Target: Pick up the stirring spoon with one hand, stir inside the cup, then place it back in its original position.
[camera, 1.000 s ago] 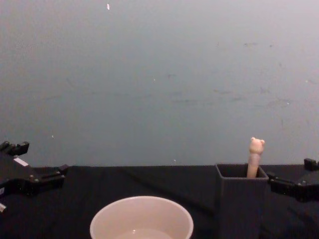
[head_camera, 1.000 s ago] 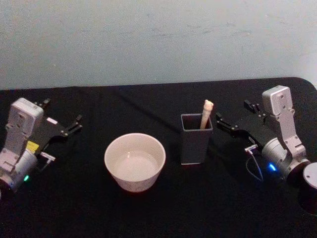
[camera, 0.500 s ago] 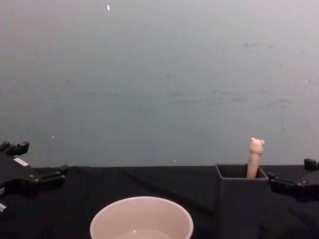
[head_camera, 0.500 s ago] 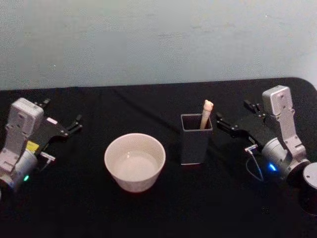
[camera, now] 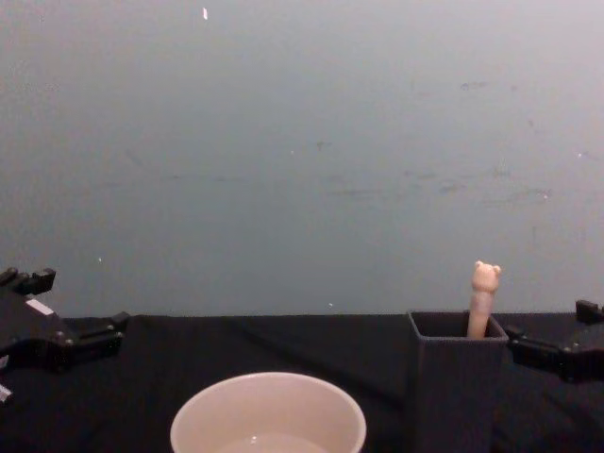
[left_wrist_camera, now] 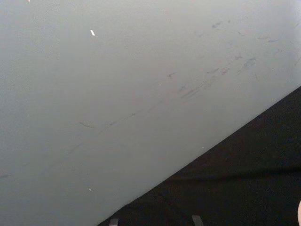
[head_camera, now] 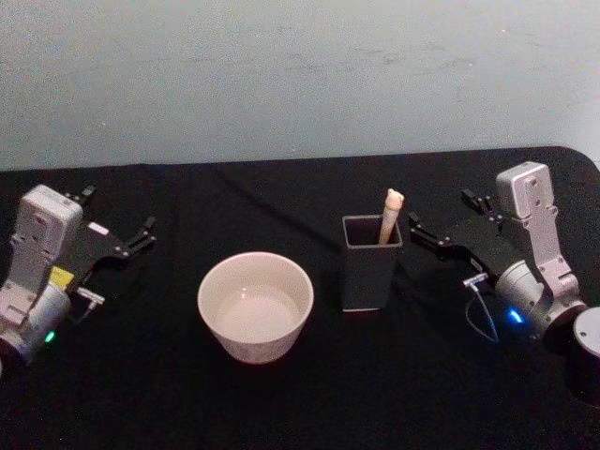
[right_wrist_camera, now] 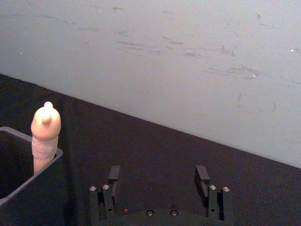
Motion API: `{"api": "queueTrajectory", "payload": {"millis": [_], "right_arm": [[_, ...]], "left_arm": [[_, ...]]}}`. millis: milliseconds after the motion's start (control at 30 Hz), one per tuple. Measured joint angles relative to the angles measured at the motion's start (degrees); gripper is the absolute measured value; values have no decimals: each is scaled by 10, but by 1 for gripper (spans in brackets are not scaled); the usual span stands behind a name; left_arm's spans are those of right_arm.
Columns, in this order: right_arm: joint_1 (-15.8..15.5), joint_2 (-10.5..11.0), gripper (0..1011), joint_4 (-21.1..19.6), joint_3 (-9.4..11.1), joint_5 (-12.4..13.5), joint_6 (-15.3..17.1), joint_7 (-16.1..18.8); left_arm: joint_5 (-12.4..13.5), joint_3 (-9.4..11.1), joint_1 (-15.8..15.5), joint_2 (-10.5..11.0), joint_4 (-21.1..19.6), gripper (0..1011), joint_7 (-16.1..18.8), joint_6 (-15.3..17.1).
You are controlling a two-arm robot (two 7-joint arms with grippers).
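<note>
stirring spoon (head_camera: 390, 215) in holder (head_camera: 371, 262) | right pincer (head_camera: 439, 224) just beside, open

Bear-top spoon (head_camera: 390, 214) upright in holder (head_camera: 370, 263); cup (head_camera: 255, 306) beside.

Head looks down, chest level; both share the cup (head_camera: 255, 306).

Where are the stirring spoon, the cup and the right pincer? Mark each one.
stirring spoon (head_camera: 392, 208): head view, on the pale handle above the holder.
cup (head_camera: 217, 322): head view, on the cream outer wall.
right pincer (head_camera: 444, 221): head view, midway between its open fingertips, beside the holder.
</note>
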Motion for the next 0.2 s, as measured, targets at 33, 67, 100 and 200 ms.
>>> {"api": "queueTrajectory", "payload": {"millis": [33, 67, 100, 200], "right_arm": [[0, 0, 1002, 0, 0, 0, 0, 0], [0, 0, 1000, 0, 0, 0, 0, 0], [0, 0, 1002, 0, 0, 0, 0, 0], [0, 0, 1000, 0, 0, 0, 0, 0]], "left_arm": [[0, 0, 0, 0, 0, 1001, 0, 0], [0, 0, 0, 0, 0, 1001, 0, 0], [0, 0, 0, 0, 0, 1001, 0, 0], [0, 0, 0, 0, 0, 1001, 0, 0]]}}
